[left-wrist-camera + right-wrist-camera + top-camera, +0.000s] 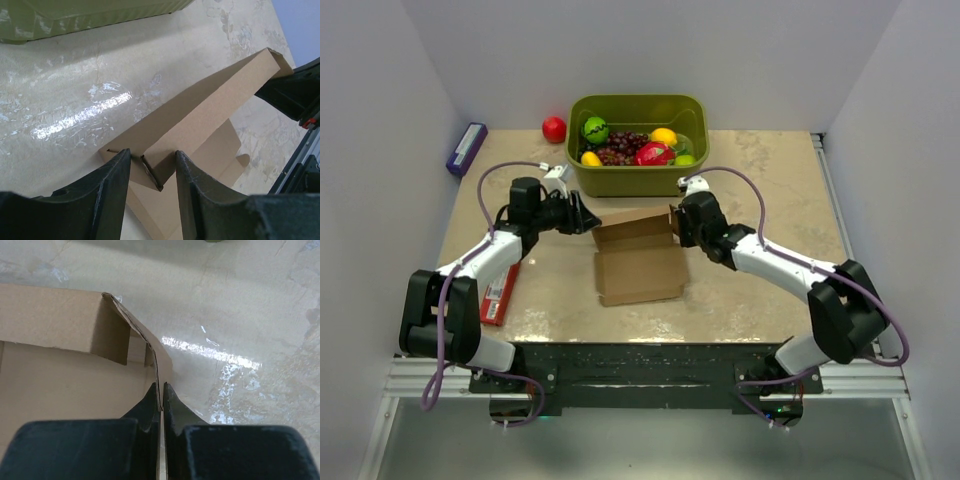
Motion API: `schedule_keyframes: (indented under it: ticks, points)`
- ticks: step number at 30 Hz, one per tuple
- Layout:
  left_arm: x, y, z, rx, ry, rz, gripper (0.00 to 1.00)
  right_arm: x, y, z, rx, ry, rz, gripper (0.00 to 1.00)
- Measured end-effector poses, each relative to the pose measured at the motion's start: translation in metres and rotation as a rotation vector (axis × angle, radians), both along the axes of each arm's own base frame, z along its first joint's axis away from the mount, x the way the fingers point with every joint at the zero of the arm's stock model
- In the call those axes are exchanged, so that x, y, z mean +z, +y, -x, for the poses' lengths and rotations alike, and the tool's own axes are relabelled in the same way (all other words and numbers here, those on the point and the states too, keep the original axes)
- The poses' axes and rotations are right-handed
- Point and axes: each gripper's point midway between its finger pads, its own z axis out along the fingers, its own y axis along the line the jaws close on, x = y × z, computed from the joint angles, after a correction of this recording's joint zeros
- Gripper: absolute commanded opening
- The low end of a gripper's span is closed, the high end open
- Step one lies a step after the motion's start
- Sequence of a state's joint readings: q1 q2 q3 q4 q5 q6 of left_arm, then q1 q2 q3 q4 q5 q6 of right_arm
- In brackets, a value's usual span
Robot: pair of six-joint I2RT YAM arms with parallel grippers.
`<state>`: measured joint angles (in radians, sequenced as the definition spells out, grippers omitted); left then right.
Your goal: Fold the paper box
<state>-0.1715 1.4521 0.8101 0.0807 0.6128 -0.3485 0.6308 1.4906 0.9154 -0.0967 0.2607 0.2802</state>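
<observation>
The paper box (638,258) is a plain brown cardboard blank lying mid-table, its far wall folded upright. My left gripper (588,222) is at the box's far left corner; in the left wrist view its jaws are part shut on the raised corner flap (152,167), gripping it. My right gripper (677,222) is at the far right corner. In the right wrist view its fingers (150,405) are shut on the thin right side flap (156,375) of the paper box (60,380), holding it upright.
An olive-green tub (638,143) of toy fruit stands just behind the box, its wall also in the left wrist view (75,20). A red ball (554,129) and a purple pack (466,148) lie at the back left. A slim red pack (500,293) lies by my left arm.
</observation>
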Motion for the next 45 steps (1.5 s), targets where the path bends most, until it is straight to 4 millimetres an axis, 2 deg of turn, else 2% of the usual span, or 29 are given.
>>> schedule_keyframes:
  ticks: [5,15,19,20,22,23,25,26,29,31,34,37,39,41,42,45]
  points:
    - [0.001,-0.001,0.0,-0.002,-0.003,-0.002,0.45,0.004,0.006,-0.001,-0.007,0.037,-0.003,0.0]
    - [0.001,-0.003,0.0,0.001,-0.007,-0.01,0.45,-0.013,0.028,0.014,0.002,0.1,0.029,0.0]
    - [0.0,-0.003,-0.001,0.003,-0.008,-0.012,0.45,-0.012,0.032,0.016,-0.015,0.1,0.015,0.06]
    - [0.0,-0.003,-0.001,0.003,-0.008,-0.013,0.45,-0.013,0.033,0.017,-0.018,0.101,0.011,0.09]
    - [0.001,-0.003,-0.001,0.003,-0.01,-0.014,0.45,-0.014,0.035,0.018,-0.024,0.1,0.006,0.22]
    - [0.001,-0.003,-0.001,0.002,-0.01,-0.016,0.45,-0.014,0.037,0.018,-0.027,0.103,-0.002,0.34]
    - [0.001,-0.002,-0.001,-0.001,-0.009,-0.021,0.45,-0.015,0.043,0.022,-0.02,0.115,-0.024,0.45]
    - [0.001,-0.003,-0.001,-0.003,-0.011,-0.026,0.45,-0.015,0.045,0.024,-0.016,0.12,-0.029,0.53]
    - [0.001,-0.003,-0.001,-0.005,-0.013,-0.036,0.45,-0.01,0.047,0.028,0.0,0.116,-0.037,0.65]
    - [0.001,-0.003,-0.001,-0.004,-0.012,-0.039,0.45,0.003,0.044,0.029,0.013,0.102,-0.055,0.68]
    - [0.001,-0.002,-0.001,-0.004,-0.012,-0.041,0.44,0.038,0.029,0.022,0.013,0.045,-0.113,0.73]
    - [0.001,-0.003,-0.001,-0.004,-0.013,-0.042,0.44,0.082,0.002,0.007,-0.019,-0.053,-0.178,0.71]
    - [0.001,-0.003,-0.001,-0.004,-0.013,-0.042,0.44,0.103,-0.015,-0.005,-0.053,-0.113,-0.2,0.68]
    - [0.001,-0.003,-0.001,-0.005,-0.012,-0.044,0.44,0.107,-0.027,-0.016,-0.08,-0.14,-0.199,0.64]
    - [0.001,-0.003,-0.001,-0.007,-0.01,-0.046,0.44,0.104,-0.032,-0.022,-0.092,-0.14,-0.193,0.63]
    - [0.001,-0.003,0.0,-0.008,-0.008,-0.048,0.44,0.072,-0.041,-0.032,-0.105,-0.098,-0.15,0.59]
